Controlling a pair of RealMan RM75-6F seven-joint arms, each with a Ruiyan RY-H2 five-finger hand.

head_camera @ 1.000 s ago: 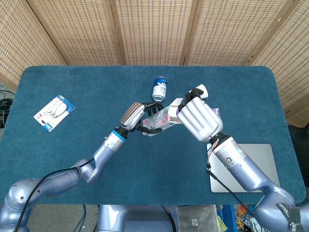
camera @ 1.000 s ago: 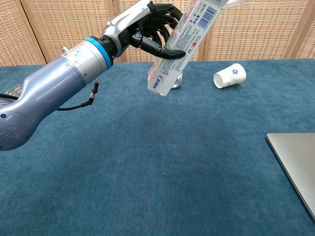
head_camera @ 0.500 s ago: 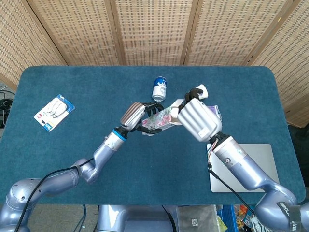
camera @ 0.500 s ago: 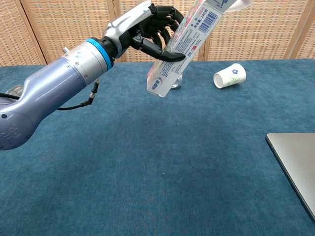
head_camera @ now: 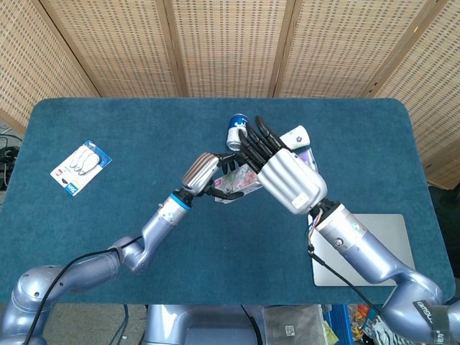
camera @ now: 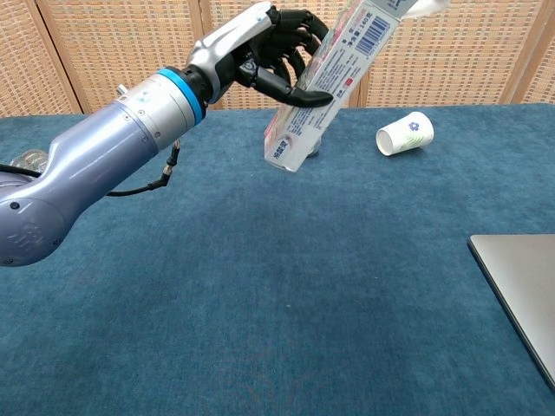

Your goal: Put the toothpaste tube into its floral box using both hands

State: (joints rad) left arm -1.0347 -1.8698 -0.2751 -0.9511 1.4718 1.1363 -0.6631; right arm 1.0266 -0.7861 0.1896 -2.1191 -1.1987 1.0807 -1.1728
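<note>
Teal table cover [camera: 260, 286]: matt, short-pile cloth. Floral printed box [camera: 323, 82]: glossy card. Left hand [camera: 260, 48]: silver shell, smooth satin; black fingers [camera: 290, 35] look plastic. Grey laptop lid [camera: 520, 286] at table's right edge: matt metal. White paper cup [camera: 405, 133]: matt. Back screens [head_camera: 230, 43]: woven cane.

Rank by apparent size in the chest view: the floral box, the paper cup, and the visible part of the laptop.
1. Floral box, held up near the camera by the left hand, so nearness inflates it.
2. Laptop, cut off by the frame edge.
3. Paper cup, lying on its side farther back.
</note>
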